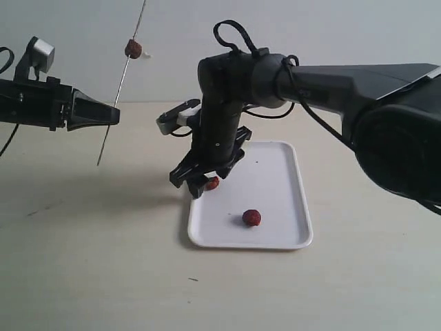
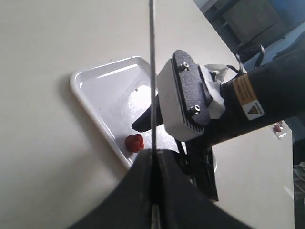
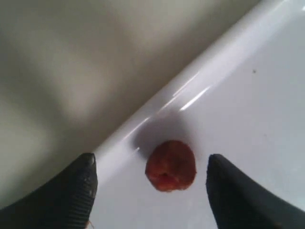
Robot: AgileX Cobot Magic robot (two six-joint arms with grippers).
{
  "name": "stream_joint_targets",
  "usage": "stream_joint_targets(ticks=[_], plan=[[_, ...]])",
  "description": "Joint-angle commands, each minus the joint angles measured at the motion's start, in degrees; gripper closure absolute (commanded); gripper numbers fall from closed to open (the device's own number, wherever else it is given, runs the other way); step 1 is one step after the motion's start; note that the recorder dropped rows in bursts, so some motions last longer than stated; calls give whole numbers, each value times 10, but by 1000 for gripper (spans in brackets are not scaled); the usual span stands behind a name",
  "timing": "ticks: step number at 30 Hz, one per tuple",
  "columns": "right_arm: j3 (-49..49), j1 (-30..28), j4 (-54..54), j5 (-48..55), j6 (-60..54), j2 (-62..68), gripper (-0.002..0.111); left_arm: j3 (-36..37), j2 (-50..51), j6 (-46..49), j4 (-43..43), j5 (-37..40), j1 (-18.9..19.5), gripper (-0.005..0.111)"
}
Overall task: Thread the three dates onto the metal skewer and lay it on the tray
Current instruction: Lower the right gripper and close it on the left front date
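Observation:
My left gripper [image 1: 114, 114] is shut on the metal skewer [image 1: 122, 79], holding it tilted in the air at the left. One date [image 1: 133, 48] is threaded high on the rod. In the left wrist view the skewer [image 2: 152, 71] runs up from the closed jaws of the left gripper [image 2: 153, 157]. The white tray [image 1: 275, 165] carries two loose dates. One date [image 1: 251, 218] lies near its front. The other date [image 3: 170, 164] sits by the tray's left rim between the open fingers of my right gripper [image 3: 151, 161], untouched by them. That gripper [image 1: 202, 183] hangs just over the tray.
The right arm's wrist housing [image 2: 186, 95] stands close beside the skewer in the left wrist view, above the tray [image 2: 105, 90], where one date [image 2: 134, 142] shows. The beige tabletop [image 1: 89, 262] surrounds the tray. A wall [image 1: 76, 27] rises behind.

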Motion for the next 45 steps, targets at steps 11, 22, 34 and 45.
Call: stream_joint_targets(ticks=[11,22,34,45], plan=[[0,-1,-44,-28,33,7,44,-3,-7,-1,-14,7,1,107],[0,-1,-31,-38,30,7,46,-3,-7,-1,-15,7,1,107],[0,-1,0,-34,31,7,70,-3,-7,-1,-17,7,1,107],[0,-1,1,-29,60,7,72,-3,-7,-1,-21,7,1,107]])
